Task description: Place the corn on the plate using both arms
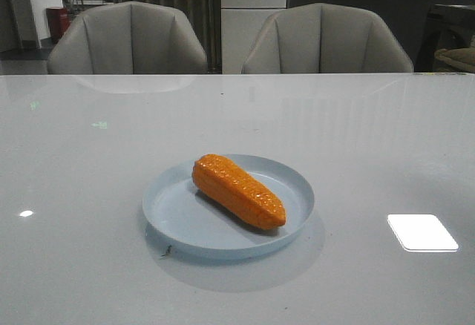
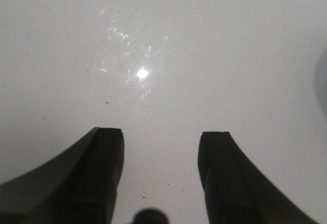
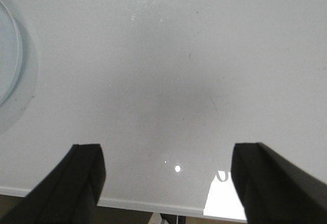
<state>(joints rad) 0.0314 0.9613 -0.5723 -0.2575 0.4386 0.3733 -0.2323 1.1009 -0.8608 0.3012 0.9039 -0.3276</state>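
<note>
One corn [image 1: 239, 191], one plate [image 1: 175, 216], two grippers, two grey chairs [image 1: 127, 38] across the top of the front view. Corn lying flat inside the plate, just below the middle of the frame, on a glossy white table [image 1: 82, 266]. Long axis running diagonally: fat end toward the upper left, tapered tip toward the lower right, stopping just short of the plate's rim. Orange, bumpy kernel rows catching a bit of shine.

Neither gripper visible in the front view. Left gripper [image 2: 161, 175] spread apart over bare tabletop, nothing between the dark fingers [image 2: 104, 173]. Right gripper [image 3: 166, 180] also spread wide, holding nothing, over the table's near edge, with a sliver of the plate's rim at the left edge of that frame.
</note>
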